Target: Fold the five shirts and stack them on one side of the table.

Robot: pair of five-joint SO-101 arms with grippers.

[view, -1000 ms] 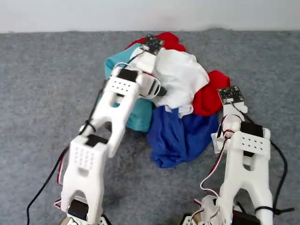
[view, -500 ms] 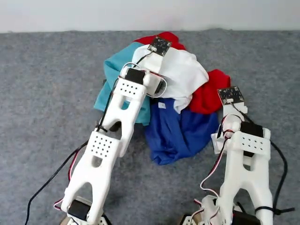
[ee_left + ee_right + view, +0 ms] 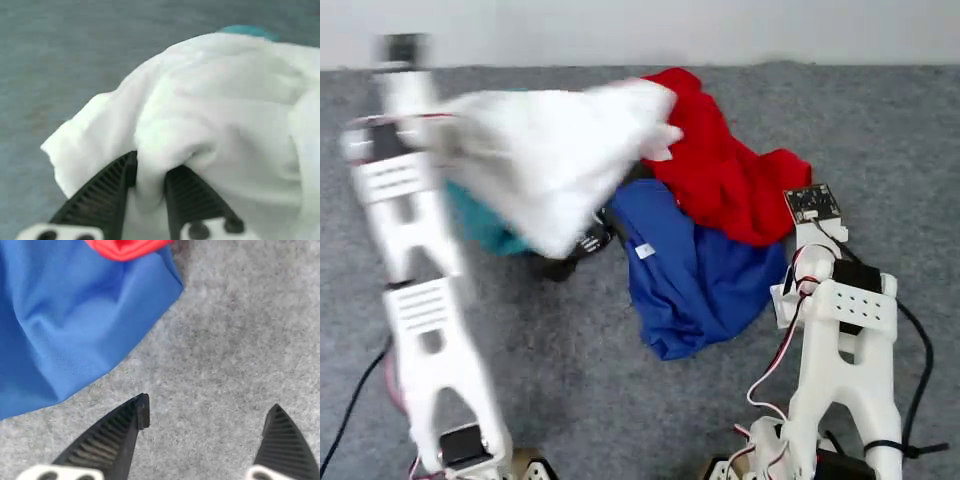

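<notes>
1. Gripping a fold of the white shirt (image 3: 215,115), the left gripper (image 3: 150,167) has its two black fingers (image 3: 110,190) clamped tight on the cloth, as the left wrist view shows up close.
2. Seen from the high view, the left arm (image 3: 415,300) stands at the left side of the grey table (image 3: 570,400). It holds the white shirt (image 3: 550,150) up off the surface, and the cloth spreads across toward the pile in the middle.
3. The red shirt (image 3: 720,170) lies crumpled at the far middle of the table. The blue shirt (image 3: 695,270) lies just on its near side, and the two touch along one edge.
4. The teal shirt (image 3: 480,225) shows beneath the white shirt's lower edge, next to the left arm. A small dark item (image 3: 565,262) lies between it and the blue shirt; what it is cannot be told.
5. The right gripper (image 3: 209,407) has its jaws wide apart and holds nothing. It hangs over bare grey table (image 3: 225,330), just beside the edge of the blue shirt (image 3: 65,315), with a corner of the red shirt (image 3: 125,247) beyond it.
6. The right arm (image 3: 835,330) stands at the near right, its wrist close to the red shirt's near edge.
</notes>
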